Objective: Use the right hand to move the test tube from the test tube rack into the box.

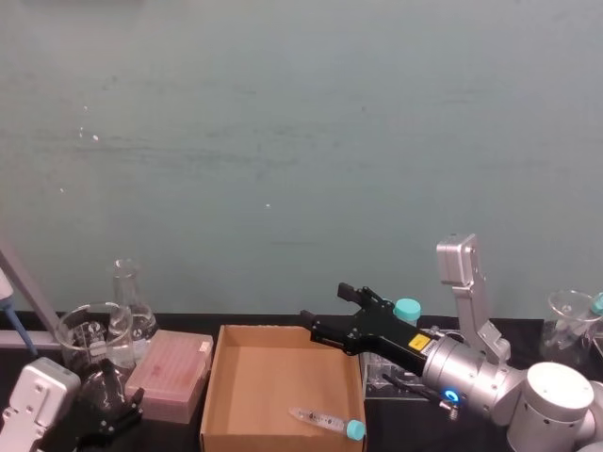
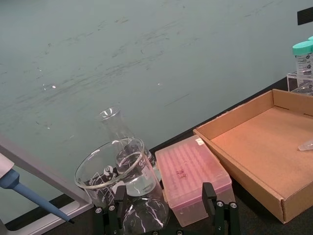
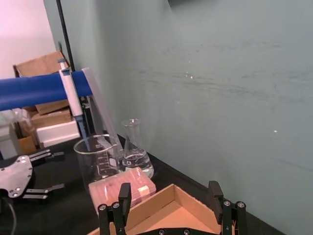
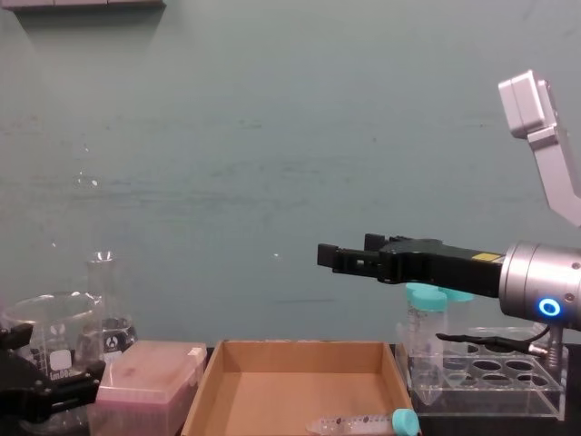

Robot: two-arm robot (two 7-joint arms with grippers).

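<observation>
The test tube [image 1: 325, 419] lies on its side on the floor of the brown cardboard box [image 1: 273, 377], near the front right corner, teal cap to the right. From the chest, the test tube [image 4: 363, 423] shows low at the box's [image 4: 300, 350] near side. My right gripper [image 1: 332, 313] hovers open and empty above the box's back right corner, well above the tube; its fingers [image 3: 217, 200] are spread. The clear test tube rack [image 1: 396, 372] stands just right of the box, and holds wider teal-capped tubes [image 4: 422, 336]. My left gripper [image 1: 104, 414] rests open at the front left.
A pink translucent box [image 1: 170, 375] sits left of the cardboard box, with a glass beaker [image 1: 89, 334] and a conical flask [image 1: 127, 301] behind it. A blue pipette on a stand [image 2: 24, 191] is at the far left. More glassware [image 1: 570, 325] stands at the far right.
</observation>
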